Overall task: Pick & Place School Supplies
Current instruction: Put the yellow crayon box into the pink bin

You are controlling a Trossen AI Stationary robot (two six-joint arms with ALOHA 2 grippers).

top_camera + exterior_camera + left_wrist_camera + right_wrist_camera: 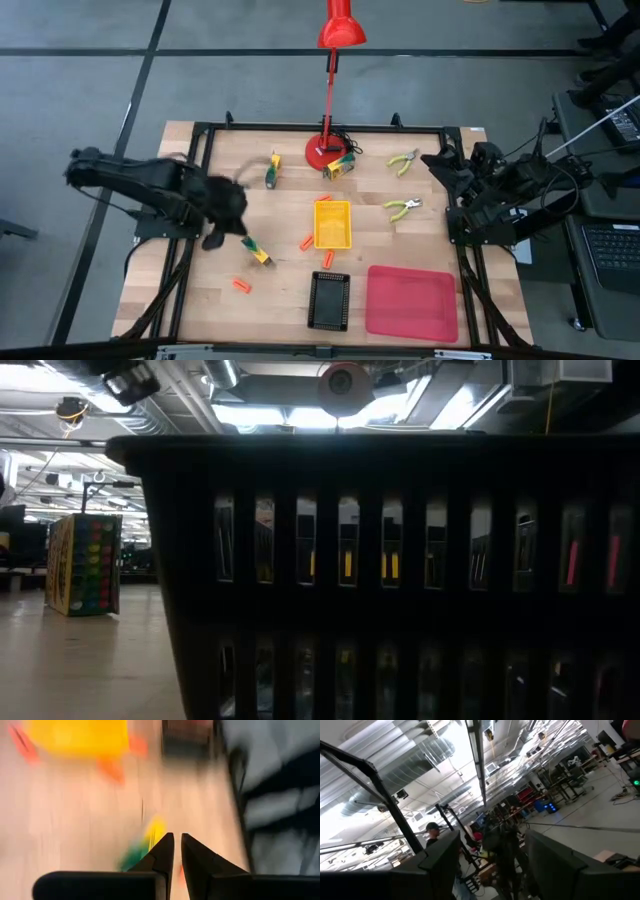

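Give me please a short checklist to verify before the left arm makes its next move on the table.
1. Left gripper above a supply: ok, it is over the yellow-green box.
2. Left fingers holding anything: not ok, nearly closed with nothing between them.
3. Yellow tray free to receive: ok, looks empty.
4. Right gripper out of the way: ok, raised at the table's right edge, open.
5. Orange stick clear of the left arm: ok, lying apart.

pliers (404, 160): 2 | orange sticks (241, 286): 4 | boxes (339, 167): 3 | trays (333, 223): 3
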